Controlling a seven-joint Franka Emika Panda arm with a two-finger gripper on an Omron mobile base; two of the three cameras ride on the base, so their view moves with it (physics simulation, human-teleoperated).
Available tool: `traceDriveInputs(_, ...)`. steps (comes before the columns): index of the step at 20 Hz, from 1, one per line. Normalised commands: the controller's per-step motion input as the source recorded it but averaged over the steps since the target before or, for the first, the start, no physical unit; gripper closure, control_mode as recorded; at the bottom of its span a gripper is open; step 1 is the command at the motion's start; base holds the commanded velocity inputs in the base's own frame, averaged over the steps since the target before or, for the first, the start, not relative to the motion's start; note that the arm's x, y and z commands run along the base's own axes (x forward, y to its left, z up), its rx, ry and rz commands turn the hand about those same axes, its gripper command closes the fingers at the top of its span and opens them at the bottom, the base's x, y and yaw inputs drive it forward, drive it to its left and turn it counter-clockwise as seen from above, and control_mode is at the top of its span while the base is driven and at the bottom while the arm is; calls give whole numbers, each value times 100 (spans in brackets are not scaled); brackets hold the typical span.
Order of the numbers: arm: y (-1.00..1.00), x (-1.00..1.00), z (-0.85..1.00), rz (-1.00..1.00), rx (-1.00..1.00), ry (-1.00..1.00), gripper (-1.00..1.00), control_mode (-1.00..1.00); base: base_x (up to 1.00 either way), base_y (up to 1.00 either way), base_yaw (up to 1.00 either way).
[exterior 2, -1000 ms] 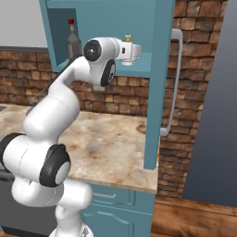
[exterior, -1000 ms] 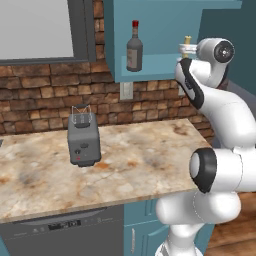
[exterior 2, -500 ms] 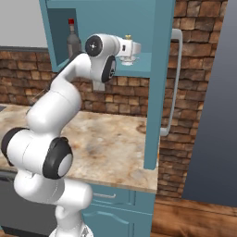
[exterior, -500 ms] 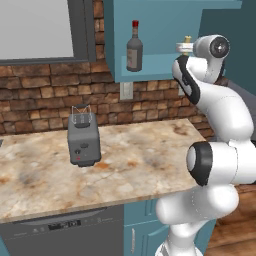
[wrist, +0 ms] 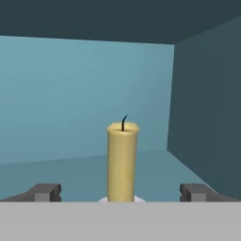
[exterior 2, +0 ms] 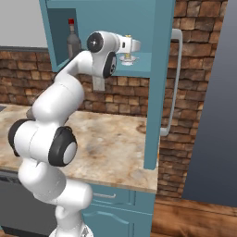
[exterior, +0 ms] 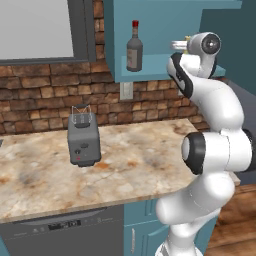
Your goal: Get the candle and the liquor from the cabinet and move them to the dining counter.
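The yellow candle (wrist: 122, 162) stands upright in its pale holder on the teal shelf of the open cabinet (exterior: 165, 30). My gripper (wrist: 121, 194) is open, with one dark fingertip (wrist: 45, 192) on each side of the candle and clear gaps between. From the right base view the gripper (exterior 2: 133, 46) reaches into the cabinet just over the candle's holder (exterior 2: 128, 58). The liquor (exterior: 134, 47), a dark bottle with a red cap, stands at the shelf's left end, apart from the hand. The dining counter is out of view.
The cabinet's door (exterior 2: 159, 83) hangs open to the right, its silver handle (exterior 2: 173, 83) facing out. Below lies a marbled counter (exterior: 130, 170) with a grey toaster (exterior: 83, 140), a brick wall behind it, and a dishwasher (exterior: 65, 232) under it.
The hand has edged a little further into the cabinet toward the candle. The jaws have stayed wide open, and the candle and the bottle have not moved.
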Motion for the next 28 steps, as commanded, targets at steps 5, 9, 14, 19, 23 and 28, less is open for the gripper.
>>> traceDriveInputs(5, 0, 30, 0, 0, 0, 0, -100, -100, 0, 0, 0)
traceDriveInputs(9, 0, 27, 0, 0, 0, 2, -100, -100, 0, 0, 0)
traceDriveInputs(14, 0, 22, 0, 0, 0, 5, -100, -100, 0, 0, 0)
traceDriveInputs(19, 0, 18, 0, 0, 0, 5, -100, -100, 0, 0, 0)
traceDriveInputs(23, -1, 13, 0, 1, 0, 3, -100, -100, 0, 0, 0)
traceDriveInputs(28, 0, 1, 0, 0, 0, 0, -100, -100, 0, 0, 0)
